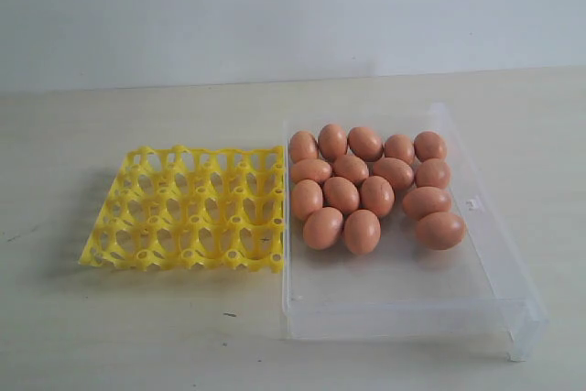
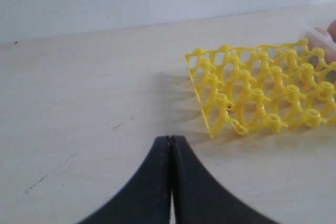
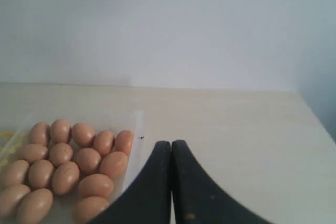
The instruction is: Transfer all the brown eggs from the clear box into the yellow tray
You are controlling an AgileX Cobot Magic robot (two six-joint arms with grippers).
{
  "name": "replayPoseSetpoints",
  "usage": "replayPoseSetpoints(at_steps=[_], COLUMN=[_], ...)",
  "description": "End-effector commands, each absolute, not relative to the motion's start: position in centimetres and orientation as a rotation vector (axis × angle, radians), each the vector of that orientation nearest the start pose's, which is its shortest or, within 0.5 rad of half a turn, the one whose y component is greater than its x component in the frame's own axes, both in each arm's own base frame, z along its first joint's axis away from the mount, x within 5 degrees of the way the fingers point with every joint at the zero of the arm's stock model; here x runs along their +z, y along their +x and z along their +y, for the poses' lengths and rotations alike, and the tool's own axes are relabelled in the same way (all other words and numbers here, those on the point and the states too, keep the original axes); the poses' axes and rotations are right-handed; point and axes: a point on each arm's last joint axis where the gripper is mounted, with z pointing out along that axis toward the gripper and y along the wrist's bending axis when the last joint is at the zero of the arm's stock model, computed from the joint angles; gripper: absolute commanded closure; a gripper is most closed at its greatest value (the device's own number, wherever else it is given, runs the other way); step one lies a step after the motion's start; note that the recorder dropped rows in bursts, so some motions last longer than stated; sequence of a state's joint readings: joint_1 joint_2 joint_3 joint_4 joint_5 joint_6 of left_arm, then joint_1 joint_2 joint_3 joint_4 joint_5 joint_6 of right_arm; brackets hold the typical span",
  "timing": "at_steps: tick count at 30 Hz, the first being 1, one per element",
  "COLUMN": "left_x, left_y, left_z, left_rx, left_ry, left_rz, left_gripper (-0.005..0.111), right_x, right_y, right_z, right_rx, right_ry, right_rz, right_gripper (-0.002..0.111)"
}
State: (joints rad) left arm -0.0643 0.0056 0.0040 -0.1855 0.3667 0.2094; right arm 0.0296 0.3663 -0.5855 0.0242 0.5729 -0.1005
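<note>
Left gripper [image 2: 169, 144]: closed, empty, over tabletop [image 2: 79, 77] near yellow tray [image 1: 188, 208]. Yellow tray: no cell filled, just beside clear box [image 1: 403, 290] left wall. Brown eggs [image 1: 341, 194]: all clustered in box's far half. Right gripper [image 3: 171, 148]: closed, empty. Transfer not yet begun.

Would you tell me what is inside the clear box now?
Inside the clear box, about sixteen brown eggs lie in one layer toward its far end; the near end is bare. Nothing appears hidden beneath them.
</note>
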Motion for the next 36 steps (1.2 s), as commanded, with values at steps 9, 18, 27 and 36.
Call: replayPoseSetpoints(at_steps=[9,18,27,36], left_x=[18.2,18.2,18.2,18.2], left_y=[5.3,5.3,5.3,5.3], left_z=[-1.0,-1.0,-1.0,-1.0], left_rx=[-0.088,-0.088,-0.088,-0.088], left_ry=[0.137,0.137,0.137,0.137], left_rz=[1.830,1.830,1.830,1.830], left_gripper=[0.107,0.107,0.107,0.107], right_x=[33.9,31.8,26.8,24.5], right_y=[20.5,27.3,30.7,32.1], right_z=[5.7,9.1,11.5,14.9], right_rx=[0.103,0.191,0.418,0.461], right_ry=[-0.504,-0.641,-0.697,-0.723], right_rz=[2.292,2.647,2.936,2.845], right_gripper=[0.108,0.108,0.100,0.058])
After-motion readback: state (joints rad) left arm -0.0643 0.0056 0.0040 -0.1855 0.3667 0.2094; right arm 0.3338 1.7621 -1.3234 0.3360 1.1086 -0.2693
